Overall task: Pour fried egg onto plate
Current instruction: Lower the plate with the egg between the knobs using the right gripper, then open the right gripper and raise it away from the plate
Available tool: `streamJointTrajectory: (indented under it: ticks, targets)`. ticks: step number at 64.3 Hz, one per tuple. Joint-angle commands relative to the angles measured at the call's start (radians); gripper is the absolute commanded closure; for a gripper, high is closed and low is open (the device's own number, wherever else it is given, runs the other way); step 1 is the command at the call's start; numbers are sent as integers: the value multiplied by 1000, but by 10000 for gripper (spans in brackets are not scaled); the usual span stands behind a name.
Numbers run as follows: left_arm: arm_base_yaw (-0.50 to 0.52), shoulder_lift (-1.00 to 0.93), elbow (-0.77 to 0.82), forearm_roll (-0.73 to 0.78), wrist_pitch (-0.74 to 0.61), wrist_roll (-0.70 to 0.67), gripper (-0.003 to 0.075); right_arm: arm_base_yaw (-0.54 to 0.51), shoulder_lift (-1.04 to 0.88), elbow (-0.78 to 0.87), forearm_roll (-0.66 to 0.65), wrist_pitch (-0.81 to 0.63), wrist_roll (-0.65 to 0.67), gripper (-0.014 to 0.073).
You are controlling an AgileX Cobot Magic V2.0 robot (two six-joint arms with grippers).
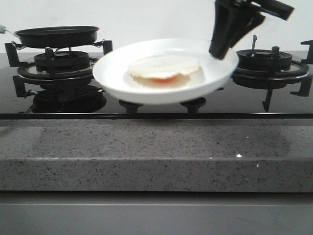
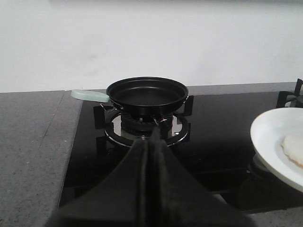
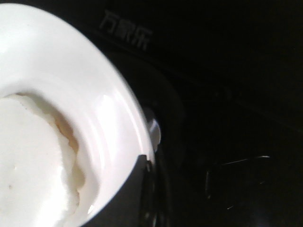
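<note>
The plain white, round, glossy plate (image 1: 112,73) is held above the black glass hob (image 1: 244,100), between the two burners, tilted slightly with its right side higher. On it lies the flat, creamy white fried egg (image 1: 165,68) with a wavy edge, an orange tinge showing along its near edge; it sits near the middle of the plate. The right pincer (image 1: 218,51) comes down from above and is clamped on the plate's right rim, one finger (image 3: 130,198) pressed against the rim's inner slope in the right wrist view, though the other finger is hard to make out there, so the grip is judged mainly from the front view. The black round frying pan (image 1: 57,35) with a pale green handle (image 2: 89,95) rests on the left burner grate (image 1: 54,66), well apart from the plate. The left pincer (image 2: 150,142) points at the pan from well back, its fingers pressed together with nothing between them. A speckled grey stone tabletop (image 1: 156,152) runs along the front of the hob.
</note>
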Motion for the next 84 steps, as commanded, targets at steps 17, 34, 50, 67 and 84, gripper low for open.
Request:
streamJointTrajectory:
  ticks: [17, 34, 50, 67, 84]
  targets:
    - [-11, 10, -27, -8, -89, -9, 739, -60, 226, -495, 26, 71, 79, 652]
    - [-11, 10, -27, -8, -89, -9, 740, -125, 355, -621, 26, 114, 125, 652]
    - [-11, 10, -27, -8, -89, -9, 739, -135, 391, -621, 15, 178, 125, 652]
    - [-11, 10, -27, -8, -89, -9, 739, -134, 395, -618, 15, 179, 125, 536]
    - [-11, 10, -27, -8, -89, -9, 739, -134, 384, -619, 16, 179, 125, 401]
